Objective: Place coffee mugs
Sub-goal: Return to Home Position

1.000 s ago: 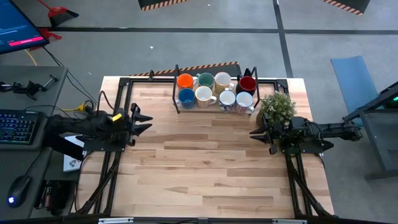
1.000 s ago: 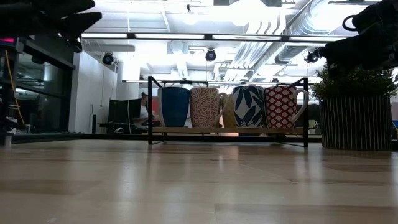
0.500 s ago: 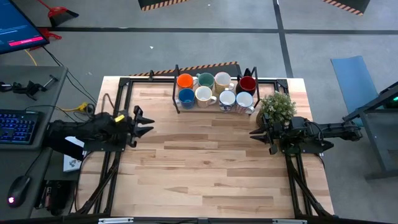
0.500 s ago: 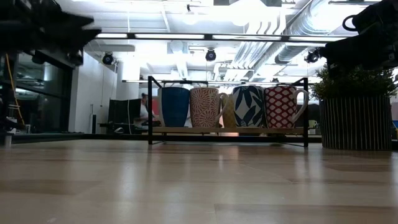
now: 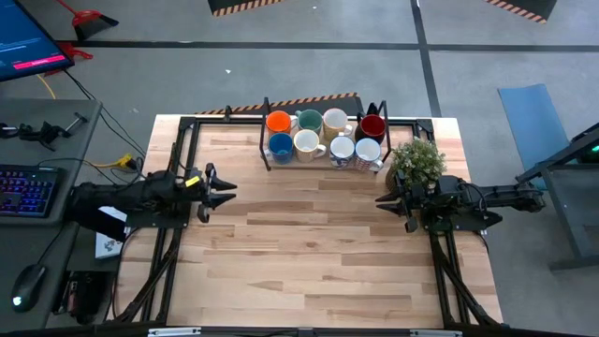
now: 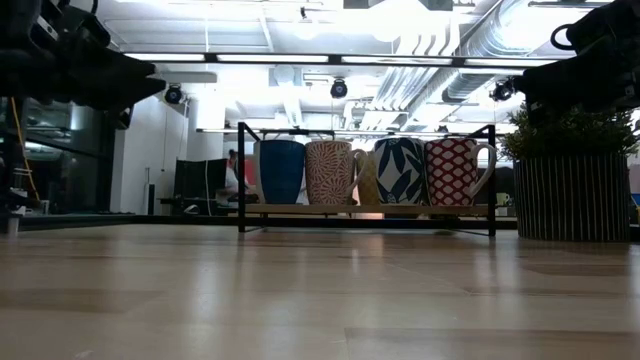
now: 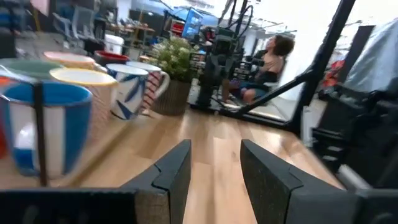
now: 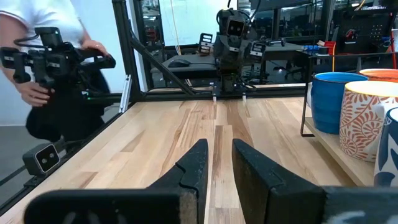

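- Your left claw (image 5: 227,187) has slid a little further out over the tabletop (image 5: 309,253) in the last second, along its own near-left edge. It is well clear of the shelf (image 6: 365,210).
- It is released: the left wrist view shows both fingers apart with only bare wood between them.
- Your right claw (image 5: 378,198) has not stirred. It hangs by the right edge, just in front of the plant (image 5: 417,159), with a narrow gap between its fingers and nothing in it.
- The mugs (image 5: 306,142) have not shifted either. All eight stand on the shelf at the back of the tabletop in two rows of four – orange, teal, cream and dark red behind; blue and three pale ones in front.
- From the low view the front row stands upright and close-packed.
- I judge the placing done, so what remains is parking the arms – the left one looks only part-way there.
- The wood is bare and level apart from shelf and plant, so nothing lies in either arm's way.
- Around you: a person (image 8: 43,18) stands off the near side holding a dark device, and another person (image 7: 273,59) sits beyond the right side.
- A desk with a keyboard (image 5: 26,190) sits to the left.
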Controlling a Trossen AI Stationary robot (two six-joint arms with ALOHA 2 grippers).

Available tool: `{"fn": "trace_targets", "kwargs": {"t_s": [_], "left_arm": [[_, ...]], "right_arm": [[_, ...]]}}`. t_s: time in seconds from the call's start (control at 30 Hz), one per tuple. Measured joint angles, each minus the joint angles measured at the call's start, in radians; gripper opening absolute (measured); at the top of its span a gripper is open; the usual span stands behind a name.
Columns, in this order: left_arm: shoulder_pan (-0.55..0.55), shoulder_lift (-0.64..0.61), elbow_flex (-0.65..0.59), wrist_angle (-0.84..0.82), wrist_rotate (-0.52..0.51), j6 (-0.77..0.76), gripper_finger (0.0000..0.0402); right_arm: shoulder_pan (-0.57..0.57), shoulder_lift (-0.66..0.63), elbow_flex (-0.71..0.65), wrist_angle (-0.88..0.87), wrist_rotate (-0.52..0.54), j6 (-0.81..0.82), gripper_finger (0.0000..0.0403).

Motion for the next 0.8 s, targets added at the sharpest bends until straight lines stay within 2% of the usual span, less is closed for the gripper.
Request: {"fn": "trace_targets", "kwargs": {"t_s": [0.1, 0.27, 0.8], "left_arm": [[0.015, 0.0, 0.0, 0.042, -0.031, 0.052, 0.0129], [0.025, 0.0, 0.0, 0.112, -0.066, 0.029, 0.0129], [0.025, 0.001, 0.0, 0.104, -0.066, 0.021, 0.0129]], "right_arm": [[0.0, 0.0, 0.0, 0.0, 0.0, 0.0, 0.0059], [0.0, 0.0, 0.0, 0.0, 0.0, 0.0, 0.0059], [0.0, 0.0, 0.0, 0.0, 0.0, 0.0, 0.0059]]}}
